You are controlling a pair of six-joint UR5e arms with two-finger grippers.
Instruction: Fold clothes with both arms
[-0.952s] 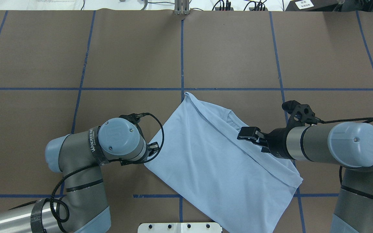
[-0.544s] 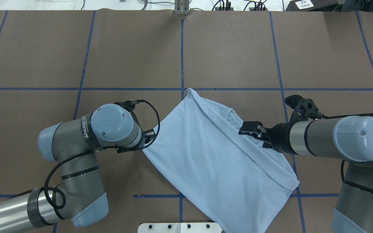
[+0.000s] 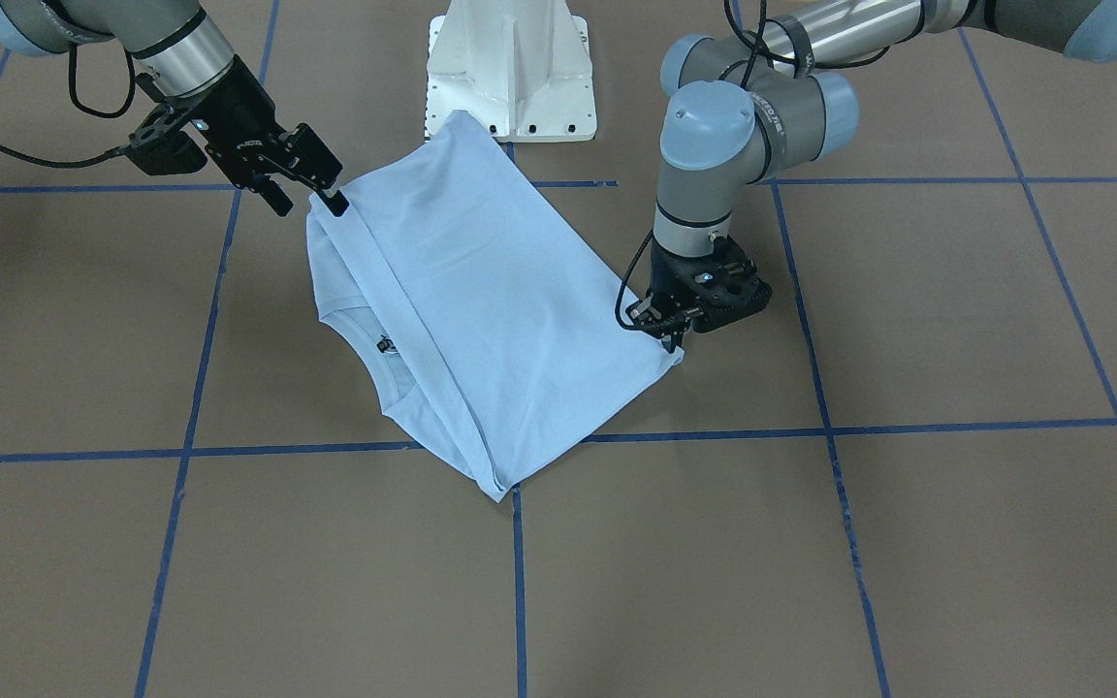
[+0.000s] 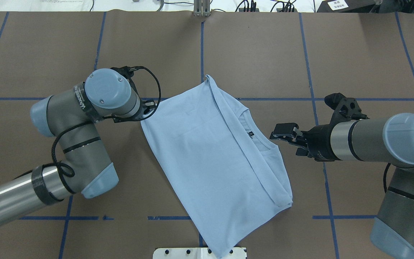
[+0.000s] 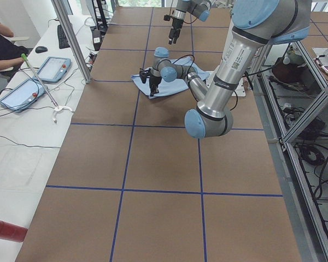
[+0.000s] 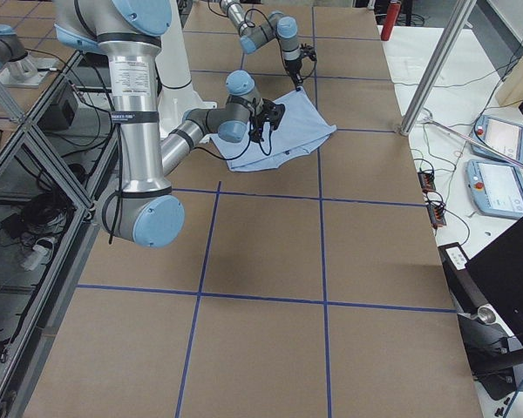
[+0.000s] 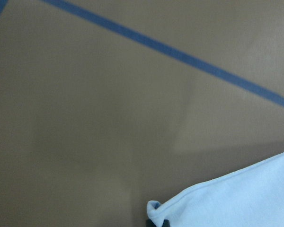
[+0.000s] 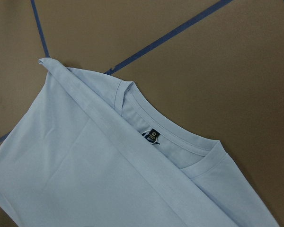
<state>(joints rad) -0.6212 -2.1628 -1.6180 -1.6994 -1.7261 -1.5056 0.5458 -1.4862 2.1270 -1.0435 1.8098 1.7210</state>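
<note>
The light blue T-shirt (image 4: 210, 158) lies folded lengthwise and skewed on the brown table (image 4: 257, 57). Its front faces up, and the collar with the dark label (image 4: 252, 133) shows at its right edge. My left gripper (image 4: 150, 108) is shut on the shirt's left corner (image 3: 673, 355), which curls at the bottom of the left wrist view (image 7: 156, 208). My right gripper (image 3: 308, 204) hangs open just off the shirt's right edge (image 4: 285, 142), with nothing between its fingers. The right wrist view looks down on the collar (image 8: 152, 136).
The white pedestal base (image 3: 510, 68) stands at the near table edge, touching the shirt's near corner. Blue tape lines (image 4: 202, 54) grid the table. A side bench with tablets (image 5: 52, 68) and a seated person (image 5: 0, 43) lies beyond the far edge.
My left gripper has pulled the shirt's corner away from the robot and leftward, swinging the shirt round. My right gripper has barely moved, and the collar now shows.
</note>
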